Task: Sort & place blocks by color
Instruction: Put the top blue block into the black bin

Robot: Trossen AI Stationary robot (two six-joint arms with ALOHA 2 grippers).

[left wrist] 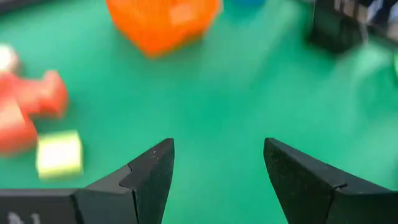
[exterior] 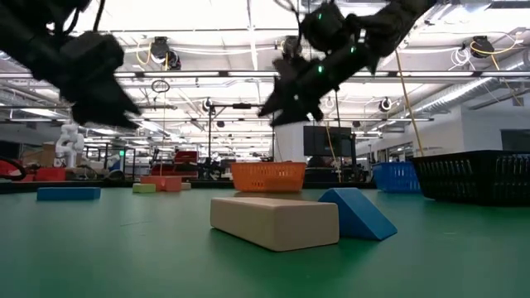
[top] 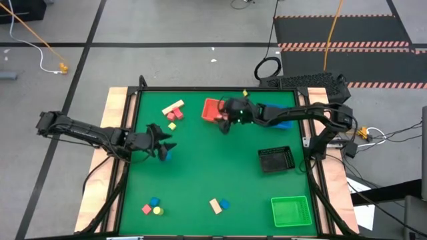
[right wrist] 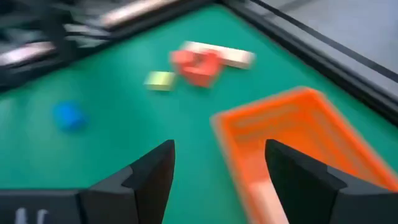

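Observation:
My left gripper [top: 166,143] [left wrist: 217,167] is open above the green mat, left of centre, with nothing between its fingers; a blue block [top: 166,155] lies just on its near side. My right gripper [top: 225,122] [right wrist: 217,167] is open too, hovering at the near edge of the red tray [top: 212,108] [right wrist: 298,140]. A pale wood bar [top: 173,106], red blocks [top: 175,115] and a yellow-green block [top: 171,125] lie between the two grippers, toward the far edge. A pale pink piece [right wrist: 268,200] shows inside the tray.
The blue tray [top: 285,122] sits under my right arm, the black tray [top: 275,160] at the right, and the green tray [top: 291,211] in the near right corner. Blue, red and yellow blocks [top: 153,206] lie near left. A wood block [exterior: 277,222] and blue wedge [exterior: 358,213] lie near centre.

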